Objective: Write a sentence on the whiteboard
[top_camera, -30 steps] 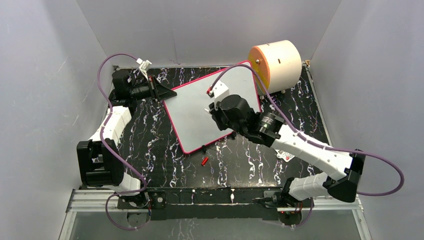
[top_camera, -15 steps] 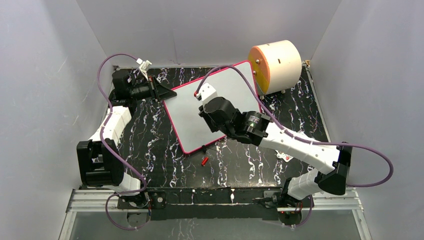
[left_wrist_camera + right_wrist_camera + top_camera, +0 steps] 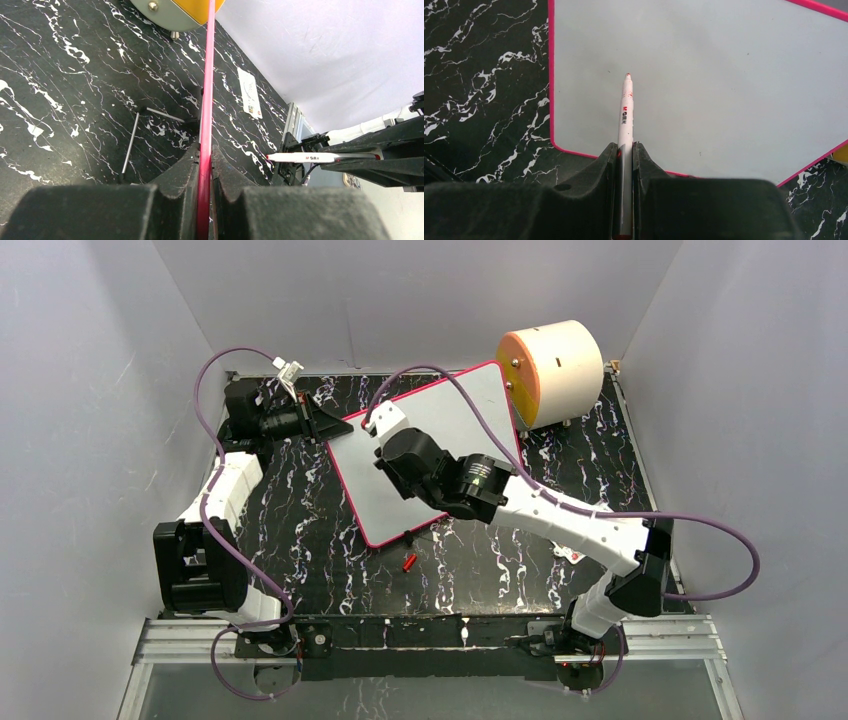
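The whiteboard (image 3: 460,410) lies tilted on the black marble table, white with a pink-red rim. My left gripper (image 3: 326,426) is shut on its left rim; the left wrist view shows the rim (image 3: 207,75) edge-on between the jaws of that gripper (image 3: 204,155). My right gripper (image 3: 400,455) hangs over the board's left part, shut on a white marker (image 3: 625,110) with a red tip. The tip points at the board (image 3: 724,75) near its left corner. In the left wrist view the marker (image 3: 310,157) stands off the surface. No lettering shows on the visible part of the board.
A cream cylinder with an orange face (image 3: 555,365) stands at the board's far right corner. A red cap (image 3: 408,562) and a thin black rod (image 3: 420,532) lie near the board's front edge. A white card (image 3: 572,552) lies under the right arm. Grey walls enclose the table.
My right arm has swung left across the board with the marker, from the board's middle to its left part. The left gripper and the board have not moved.
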